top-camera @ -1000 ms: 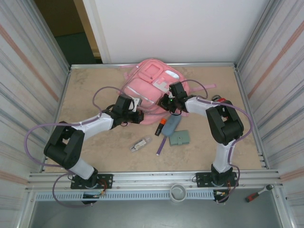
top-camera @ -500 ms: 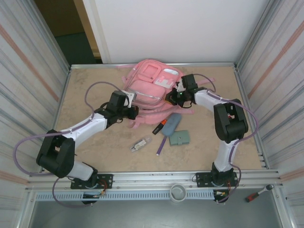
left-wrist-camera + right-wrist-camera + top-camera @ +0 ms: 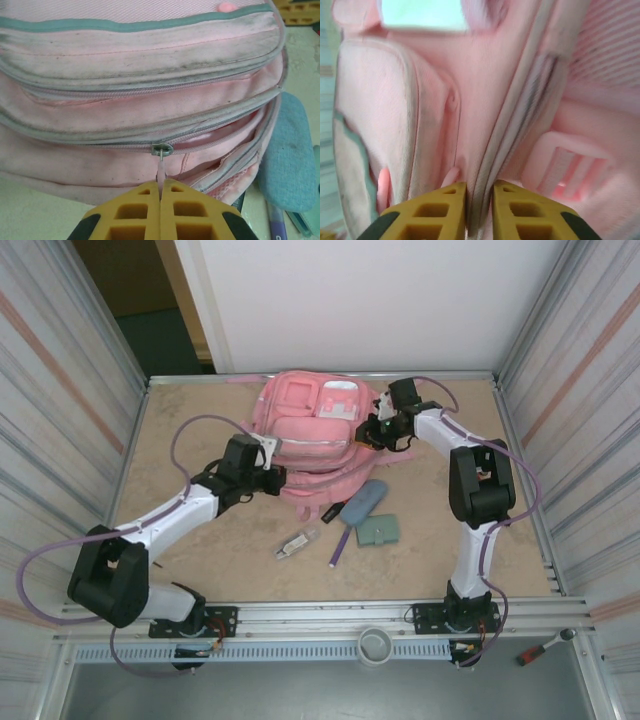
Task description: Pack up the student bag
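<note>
While the student bag (image 3: 315, 440) is laid at the far middle of the counter (image 3: 200, 410), its zip pull (image 3: 161, 159) is pinched by the closed left gripper (image 3: 161, 184), and a bag seam is clasped by the barely parted right gripper (image 3: 479, 192).

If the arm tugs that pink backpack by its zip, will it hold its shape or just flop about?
Probably floppy: the student bag is soft fabric, its layers sagging and creased. It lies fairly flat, so it is likely light and may slide when the left gripper, pinching the zip pull, tugs.
</note>
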